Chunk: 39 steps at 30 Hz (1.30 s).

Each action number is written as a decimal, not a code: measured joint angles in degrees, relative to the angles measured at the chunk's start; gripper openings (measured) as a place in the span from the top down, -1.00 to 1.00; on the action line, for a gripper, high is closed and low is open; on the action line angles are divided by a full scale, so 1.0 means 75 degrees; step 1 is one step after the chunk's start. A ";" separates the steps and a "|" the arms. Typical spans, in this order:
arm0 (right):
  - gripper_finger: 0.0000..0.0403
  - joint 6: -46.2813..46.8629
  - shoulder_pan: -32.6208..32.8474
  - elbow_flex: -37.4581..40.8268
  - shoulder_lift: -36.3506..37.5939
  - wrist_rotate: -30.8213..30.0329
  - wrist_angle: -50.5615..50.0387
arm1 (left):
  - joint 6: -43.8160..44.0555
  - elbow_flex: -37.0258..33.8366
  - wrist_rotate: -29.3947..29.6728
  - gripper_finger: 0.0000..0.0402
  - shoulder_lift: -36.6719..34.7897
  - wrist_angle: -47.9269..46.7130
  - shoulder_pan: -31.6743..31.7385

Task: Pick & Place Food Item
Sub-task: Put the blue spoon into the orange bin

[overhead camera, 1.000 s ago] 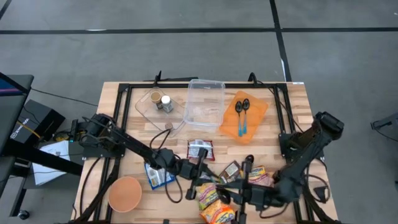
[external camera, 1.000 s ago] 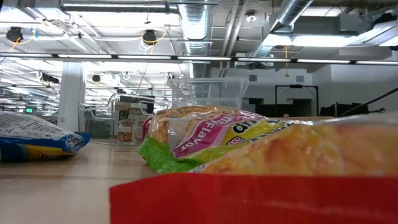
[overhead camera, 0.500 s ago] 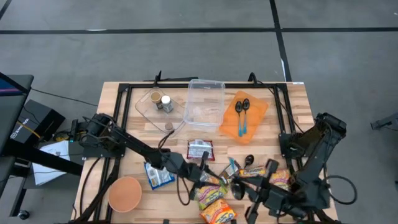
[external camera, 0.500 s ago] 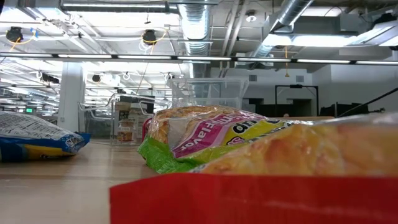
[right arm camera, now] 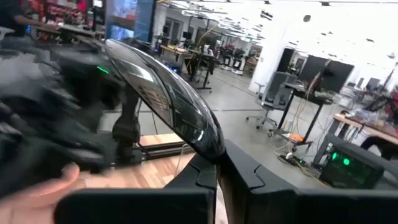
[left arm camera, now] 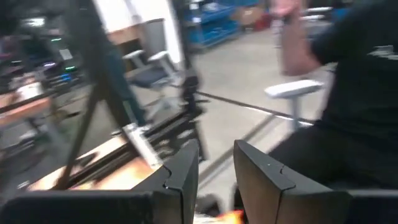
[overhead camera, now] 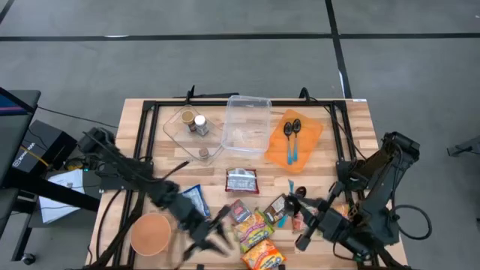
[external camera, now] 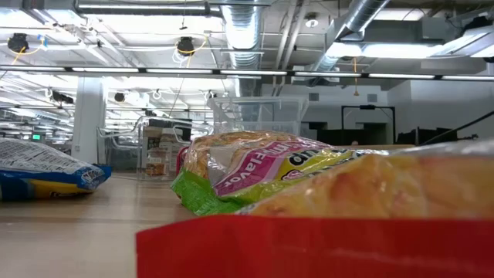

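Observation:
Several snack packets [overhead camera: 255,232] lie on the near middle of the wooden table [overhead camera: 352,120]; the low view shows a green-and-pink one [external camera: 262,170] up close. A blue bag [overhead camera: 193,201] lies to their left and a red-grey packet [overhead camera: 241,180] farther back. My left gripper [overhead camera: 214,236] [left arm camera: 216,163] hovers, blurred, near the front edge beside the packets, open with nothing between its fingers. My right gripper [overhead camera: 301,201] [right arm camera: 217,163] is raised right of the packets, shut on a black spoon [right arm camera: 165,93]. My right gripper pinches the black spoon between its two fingers just below the bowl [right arm camera: 210,158]. The fingers lie about level and point toward the table's left. The spoon's bowl sticks out past the fingertips, tilted, lifted clear of the table.
A clear box [overhead camera: 247,124] and a glass bowl [overhead camera: 187,127] holding a small jar stand at the back. An orange cloth [overhead camera: 307,139] with two spoons lies back right, an orange bowl [overhead camera: 150,234] near left. A person in dark clothing [left arm camera: 348,93] stands beyond the table.
My left gripper has swung from the table's middle toward the near left and tipped up to about level. My right gripper has risen with the spoon and turned its wrist. The blue bag has not moved.

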State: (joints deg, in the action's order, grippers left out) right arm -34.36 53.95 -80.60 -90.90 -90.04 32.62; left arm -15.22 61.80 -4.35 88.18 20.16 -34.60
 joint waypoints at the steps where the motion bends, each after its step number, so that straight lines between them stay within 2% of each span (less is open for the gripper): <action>1: 1.00 0.0087 -0.0065 0.0144 0.0068 0.0001 -0.0010 | -0.0035 0.0000 0.0140 0.53 -0.0199 -0.0284 -0.0178; 2: 1.00 0.0166 -0.0147 0.0298 0.0134 0.0024 -0.0053 | -0.0056 0.0002 0.0368 0.53 -0.0381 -0.0544 -0.0345; 4: 1.00 0.0471 -0.0323 0.0638 0.0227 0.0199 -0.0164 | -0.0057 -0.0013 0.1332 0.53 -0.0721 -0.1124 -0.0632; 7: 1.00 0.1242 -0.0599 0.1157 0.0287 0.0847 -0.0367 | 0.0045 -0.0279 0.2912 0.53 -0.1151 -0.1303 -0.0904; 9: 1.00 0.1984 -0.0795 0.1399 0.0287 0.1323 -0.0770 | 0.0114 -0.0551 0.3603 0.53 -0.1412 -0.1314 -0.0970; 13: 1.00 0.4098 -0.1247 0.1534 0.0287 0.2019 -0.2626 | 0.0697 -0.1120 0.4437 0.53 -0.1978 -0.1267 -0.0910; 16: 1.00 0.6282 -0.1719 0.1540 0.0471 0.3307 -0.4693 | 0.1247 -0.1593 0.5031 0.53 -0.2393 -0.1104 -0.0757; 22: 1.00 0.9539 -0.2877 0.1543 0.1170 0.4792 -0.8627 | 0.1354 -0.2737 0.5205 0.53 -0.3038 0.0329 -0.0428; 27: 1.00 1.0913 -0.4115 0.1534 0.2181 0.6021 -1.0989 | 0.1230 -0.3650 0.5206 0.53 -0.3422 0.2149 -0.0192; 32: 1.00 1.1476 -0.5590 0.1528 0.3154 0.6799 -1.2260 | 0.1393 -0.4173 0.5216 0.53 -0.3807 0.3094 -0.0031; 39: 1.00 1.1588 -0.7624 0.1528 0.3743 0.7139 -1.2525 | 0.1614 -0.4331 0.5146 0.53 -0.3969 0.3136 -0.0077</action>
State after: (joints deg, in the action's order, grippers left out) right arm 52.56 -3.22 -69.14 -62.83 -36.50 -61.32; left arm -3.11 29.32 34.24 58.41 43.68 -35.17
